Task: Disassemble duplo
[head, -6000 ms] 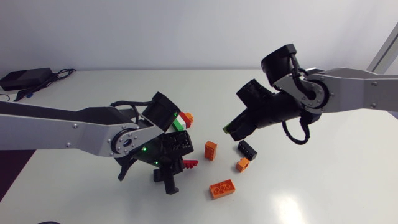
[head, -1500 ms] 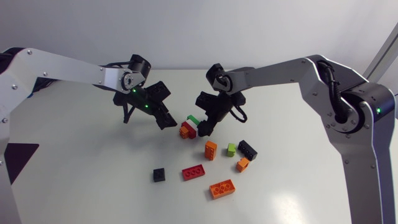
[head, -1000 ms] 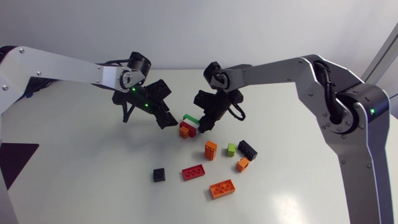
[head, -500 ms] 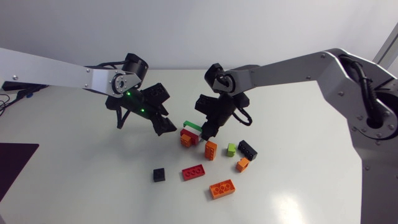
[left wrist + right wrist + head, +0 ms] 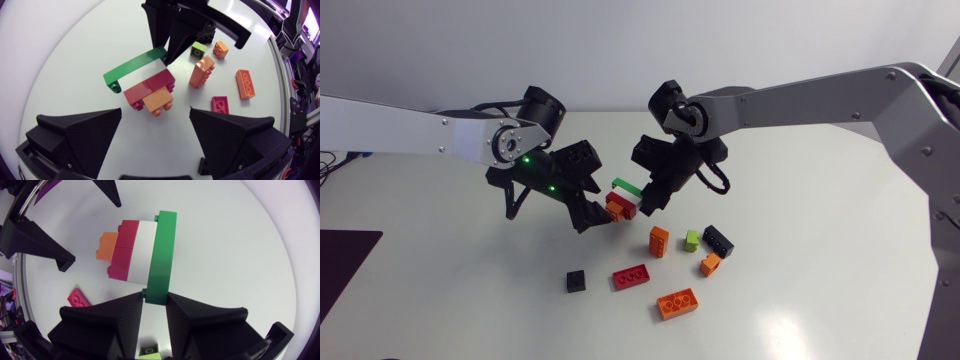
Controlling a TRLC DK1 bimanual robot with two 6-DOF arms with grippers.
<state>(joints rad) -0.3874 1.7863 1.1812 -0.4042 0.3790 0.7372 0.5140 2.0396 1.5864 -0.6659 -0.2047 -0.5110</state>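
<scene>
Black wedge fingers of the right gripper (image 5: 155, 299) are clamped on one end of the green plate (image 5: 161, 255), one finger on each side. Joined to that plate in turn are a white block (image 5: 142, 250), a dark red block (image 5: 125, 250) and an orange block (image 5: 106, 246), all one stack (image 5: 620, 203). The left gripper (image 5: 156, 114) faces it from the other side with its fingers wide apart; the orange end lies ahead, between the fingertips, touching neither. Against half a second ago, the stack has drawn away from the upright orange brick (image 5: 659, 241) toward the left arm, and the left gripper has come in under and just beside it. The stack is off the table (image 5: 800, 290). The loose pieces lie where they did: lime cube (image 5: 692, 240), black brick (image 5: 718, 240), small orange brick (image 5: 710, 265), flat red brick (image 5: 631, 276), black cube (image 5: 577, 281) and flat orange brick (image 5: 677, 302).
</scene>
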